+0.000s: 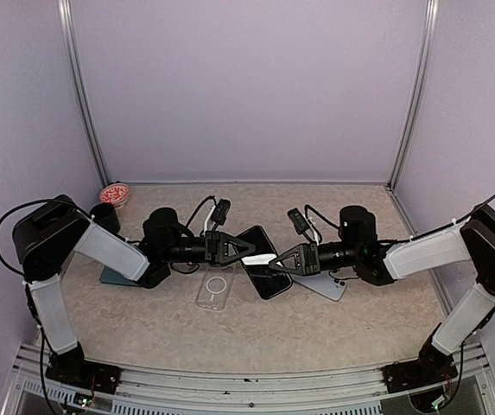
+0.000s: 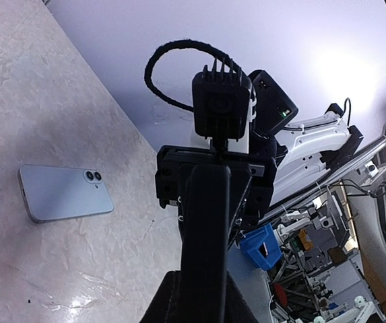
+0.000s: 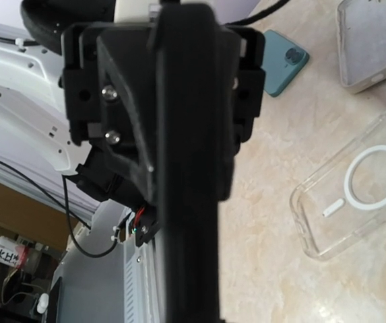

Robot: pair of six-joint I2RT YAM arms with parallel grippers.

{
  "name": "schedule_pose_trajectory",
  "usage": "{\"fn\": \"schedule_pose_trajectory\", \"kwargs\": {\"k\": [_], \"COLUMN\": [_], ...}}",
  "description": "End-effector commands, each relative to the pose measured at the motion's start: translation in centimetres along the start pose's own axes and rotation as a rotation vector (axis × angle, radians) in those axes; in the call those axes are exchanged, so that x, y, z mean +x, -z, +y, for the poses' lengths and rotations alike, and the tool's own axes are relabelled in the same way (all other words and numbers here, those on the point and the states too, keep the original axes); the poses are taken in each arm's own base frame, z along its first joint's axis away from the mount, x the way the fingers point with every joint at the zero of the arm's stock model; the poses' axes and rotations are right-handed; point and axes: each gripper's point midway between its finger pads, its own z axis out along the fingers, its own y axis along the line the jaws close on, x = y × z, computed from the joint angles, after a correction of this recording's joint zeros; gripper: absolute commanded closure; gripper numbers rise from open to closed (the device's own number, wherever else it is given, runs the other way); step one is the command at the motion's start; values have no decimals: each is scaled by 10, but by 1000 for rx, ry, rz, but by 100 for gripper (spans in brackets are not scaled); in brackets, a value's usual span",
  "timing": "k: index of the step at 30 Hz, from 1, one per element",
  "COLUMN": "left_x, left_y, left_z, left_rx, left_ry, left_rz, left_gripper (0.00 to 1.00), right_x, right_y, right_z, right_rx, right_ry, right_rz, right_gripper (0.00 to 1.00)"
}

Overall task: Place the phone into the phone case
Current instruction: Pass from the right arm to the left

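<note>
Phone point(image 1: 261, 268) edges between both fingers point(image 1: 240, 249)

The left arm point(image 1: 109, 251) at 8 o'clock and the right arm point(image 1: 424, 251) at 4 o'clock wear smooth white link covers between bulky black joint housings. Black triangular frames point(image 1: 234, 248) with cut-outs carry the jaws. Up close, a black mounting block point(image 3: 88, 87) shows silver screws point(image 3: 110, 92). A finned black camera housing point(image 2: 221, 101) sits on a white bracket point(image 2: 240, 145), under a looping braided black cable point(image 2: 179, 44).
</note>
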Motion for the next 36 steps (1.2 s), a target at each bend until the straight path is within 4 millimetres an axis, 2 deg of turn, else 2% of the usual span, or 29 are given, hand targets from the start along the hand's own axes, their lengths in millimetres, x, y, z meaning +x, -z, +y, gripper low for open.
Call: {"fn": "schedule_pose_trajectory", "kwargs": {"k": [1, 4, 13, 18, 30, 32, 36], "left_x": [-4, -4, -9, -17, -42, -44, -45], "left_y": [-5, -5, 2, 11, 40, 41, 42], "left_z": [-5, -5, -15, -21, -31, -33, -33], "left_rx": [16, 16, 42, 45, 29, 29, 20], "left_ry": [-30, -31, -64, -89, -134, -141, -151], "left_rz": [-5, -5, -23, -61, -180, -185, -182], "left_gripper": [88, 92, 100, 100, 100, 100, 100], "right_x": [-13, -13, -6, 0, 6, 7, 7], "right_y": [-3, -4, -3, -1, 1, 0, -2], "right_z": [12, 12, 10, 10, -2, -3, -6], "right_rx": [-15, -16, -18, -21, 50, 49, 56], "right_ry": [62, 62, 49, 41, 21, 12, 1], "right_rz": [-21, -19, 3, 22, 39, 43, 51], "right_gripper": [100, 100, 67, 57, 56, 58, 69]}}
